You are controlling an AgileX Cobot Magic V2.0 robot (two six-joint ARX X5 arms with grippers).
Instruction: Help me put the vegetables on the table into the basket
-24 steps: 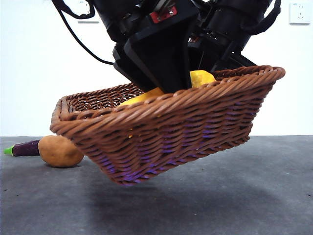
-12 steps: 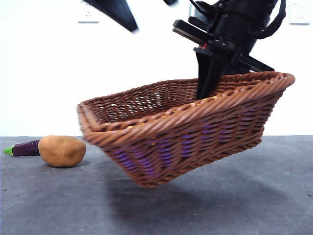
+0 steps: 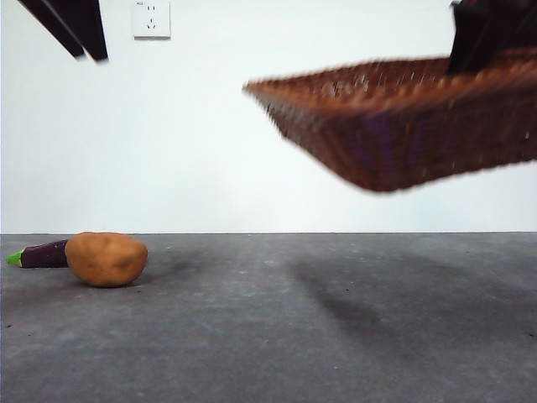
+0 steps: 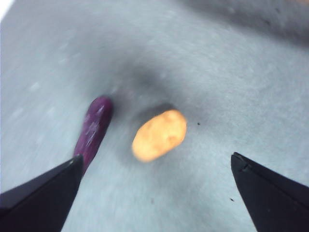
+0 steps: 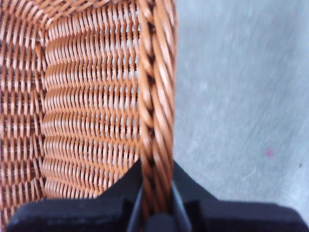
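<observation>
The right gripper (image 5: 155, 212) is gripping the braided rim of the reddish-brown woven wicker basket (image 3: 403, 126), its jaws clenched, holding it above the dark grey tabletop (image 3: 336, 319); the visible inside is showing only weave. The left gripper (image 4: 154, 193) is hanging with released jaws over the rounded orange-brown potato (image 4: 159, 135) and the slim dark purple eggplant (image 4: 94, 128).

No readable text, label, brand, number or sign anywhere in the three views. White wall socket (image 3: 151, 18) in the front view: only small slots, no lettering legible. Basket (image 3: 403, 117), potato (image 3: 106, 259), eggplant (image 3: 40, 254) and table (image 3: 294, 336): bare of markings. Black jaws in both wrist views: plain, unmarked.
</observation>
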